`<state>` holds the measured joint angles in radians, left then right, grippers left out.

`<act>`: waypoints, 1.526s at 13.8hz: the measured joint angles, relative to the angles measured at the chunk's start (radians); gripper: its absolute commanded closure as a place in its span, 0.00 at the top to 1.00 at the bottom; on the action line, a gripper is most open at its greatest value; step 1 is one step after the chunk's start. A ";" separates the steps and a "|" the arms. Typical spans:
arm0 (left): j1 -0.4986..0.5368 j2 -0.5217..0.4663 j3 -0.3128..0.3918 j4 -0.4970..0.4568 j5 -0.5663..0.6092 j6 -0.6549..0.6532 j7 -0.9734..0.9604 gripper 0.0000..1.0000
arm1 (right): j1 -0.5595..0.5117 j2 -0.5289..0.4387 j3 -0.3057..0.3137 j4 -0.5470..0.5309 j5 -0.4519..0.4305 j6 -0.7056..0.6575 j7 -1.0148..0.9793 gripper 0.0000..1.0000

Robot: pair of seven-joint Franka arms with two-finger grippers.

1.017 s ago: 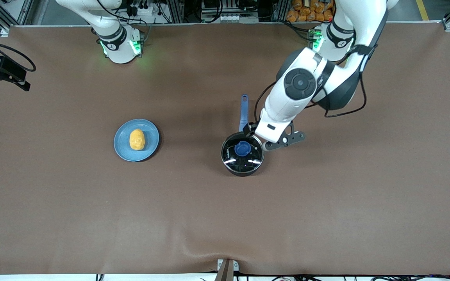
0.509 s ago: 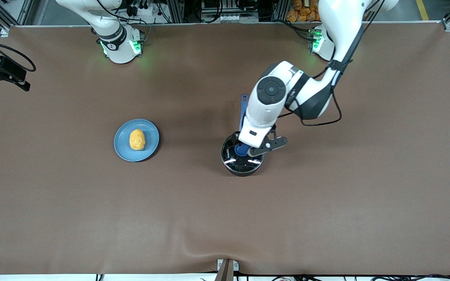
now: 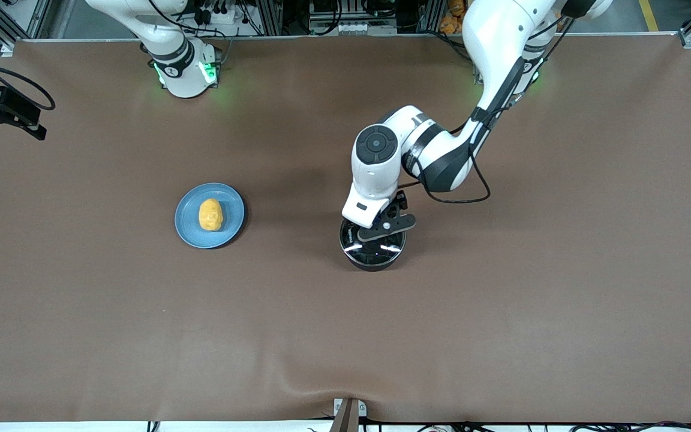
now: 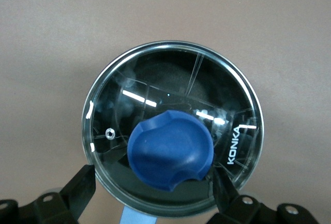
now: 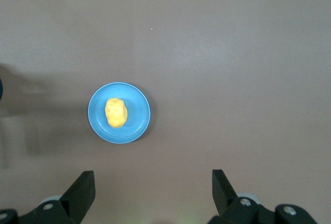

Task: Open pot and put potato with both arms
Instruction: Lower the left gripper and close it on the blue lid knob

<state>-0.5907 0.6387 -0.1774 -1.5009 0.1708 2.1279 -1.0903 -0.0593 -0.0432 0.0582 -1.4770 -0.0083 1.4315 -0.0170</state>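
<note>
Lower centre of the front view: you see the pot (image 3: 373, 247) standing on the brown table (image 3: 501, 312), its glass lid (image 3: 375, 249) closed on it. Your left gripper (image 3: 375, 227) hangs directly over that lid, and the arm hides the knob and the handle from this camera. In the left wrist view the lid (image 4: 173, 125) fills the middle of the frame, the blue knob (image 4: 170, 149) sits just below centre, and the two black fingers (image 4: 80, 188) stand spread wide at the lower corners, one on either side of the knob and clear of it. The left gripper holds nothing.

Centre-left of the front view: you find the potato (image 3: 210, 215) lying on the light-blue plate (image 3: 230, 231), well apart from the pot and toward the right arm's end of the table, at about the same depth as the pot.

Top of the front view: the right arm's base (image 3: 185, 69) stands at the upper left, and this arm waits. Its gripper is at the left edge of that frame. In the right wrist view its fingers (image 5: 83, 190) show spread wide and empty at the lower corners, high over the table, with the plate (image 5: 137, 125) and potato (image 5: 116, 113) small at centre-left.
</note>
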 measured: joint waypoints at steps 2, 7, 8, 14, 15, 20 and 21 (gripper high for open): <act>-0.001 0.006 0.000 0.006 0.000 0.000 0.005 1.00 | 0.000 0.000 0.000 0.000 0.000 0.000 0.000 1.00; -0.001 0.018 0.002 0.007 0.001 0.000 0.007 1.00 | 0.000 0.000 0.000 0.000 0.000 0.000 0.000 1.00; -0.001 0.019 0.002 0.008 0.001 0.002 0.007 1.00 | 0.000 0.000 0.000 0.000 0.000 0.000 0.000 1.00; 0.000 0.020 0.007 0.010 0.001 0.006 0.007 1.00 | 0.000 0.000 0.000 0.000 0.000 0.000 0.000 1.00; 0.000 0.020 0.008 0.010 0.001 0.007 0.007 1.00 | 0.000 0.000 0.000 0.000 0.000 0.000 0.000 1.00; 0.000 0.020 0.009 0.011 0.001 0.012 0.007 1.00 | 0.000 0.000 0.000 0.000 0.000 0.000 0.000 1.00; 0.000 0.020 0.009 0.011 0.001 0.016 0.007 1.00 | 0.000 0.000 0.000 0.000 0.000 0.000 0.000 1.00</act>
<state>-0.5907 0.6589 -0.1682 -1.4903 0.1717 2.1440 -1.0837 -0.0594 -0.0432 0.0580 -1.4771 -0.0082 1.4314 -0.0170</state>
